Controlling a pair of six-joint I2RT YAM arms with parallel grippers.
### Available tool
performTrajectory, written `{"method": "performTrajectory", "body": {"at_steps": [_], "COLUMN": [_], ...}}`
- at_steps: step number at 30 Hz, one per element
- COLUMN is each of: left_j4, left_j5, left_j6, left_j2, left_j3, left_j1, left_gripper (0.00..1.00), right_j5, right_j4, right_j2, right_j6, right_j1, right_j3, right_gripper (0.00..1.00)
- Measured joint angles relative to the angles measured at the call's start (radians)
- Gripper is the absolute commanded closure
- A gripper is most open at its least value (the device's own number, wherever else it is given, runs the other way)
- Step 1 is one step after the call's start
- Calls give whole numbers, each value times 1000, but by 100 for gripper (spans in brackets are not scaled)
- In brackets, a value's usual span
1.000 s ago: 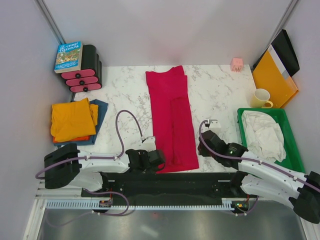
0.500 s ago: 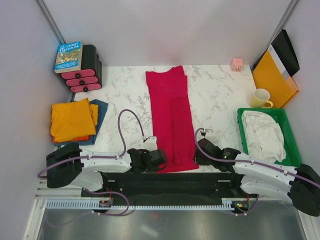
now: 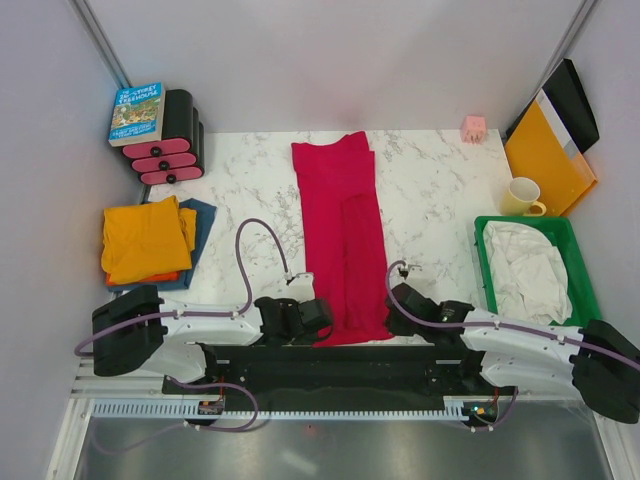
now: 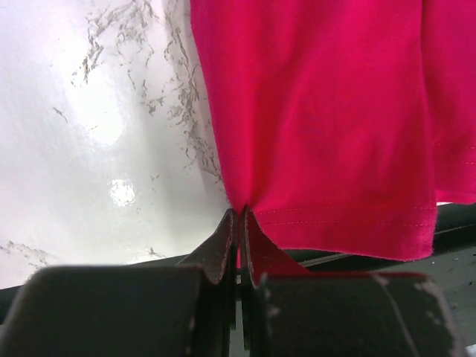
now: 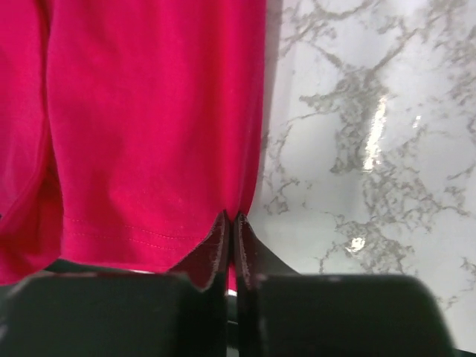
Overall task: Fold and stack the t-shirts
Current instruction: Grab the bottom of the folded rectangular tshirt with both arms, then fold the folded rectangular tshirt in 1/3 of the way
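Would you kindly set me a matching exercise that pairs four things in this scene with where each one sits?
Things:
1. crimson red fabric t-shirt
2. folded orange fabric t-shirt
3. pale yellow ceramic mug
4. crumpled white cloth

Places:
A. inside the green plastic tray
B. on top of the dark blue t-shirt
C. stretched lengthwise between both arms
D. beside the orange-yellow folder

Pairs: 1-C, 2-B, 3-D, 4-A

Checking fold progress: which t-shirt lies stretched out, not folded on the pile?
The crimson red fabric t-shirt, stretched down the middle of the marble table; the orange fabric t-shirt sits folded on the dark blue one at the left.
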Motion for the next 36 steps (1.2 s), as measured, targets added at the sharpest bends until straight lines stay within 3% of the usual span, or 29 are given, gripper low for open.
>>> {"method": "performTrajectory", "body": {"at_steps": [15,23,30,36], "left_j4": [-179,-271,-292,-267], "left_j5": [-54,-121,-204,-209], "left_j6": [0,16,119,237], "left_j2": [-188,-234,-217,-169], "left_j3": [13,106,265,325], "left_j1": [-2,-2,3,113], "left_gripper": [98,98,98,98], "right_j5": [71,182,294,320], "right_j4": [-4,-139,-185,-190], "right_j2": [67,63,106,212], "right_j6": [105,80,16,-53], "right_j1": [198,203,196,122], "right_j3": [41,222,430,502], "right_gripper": [100,100,100,100]}}
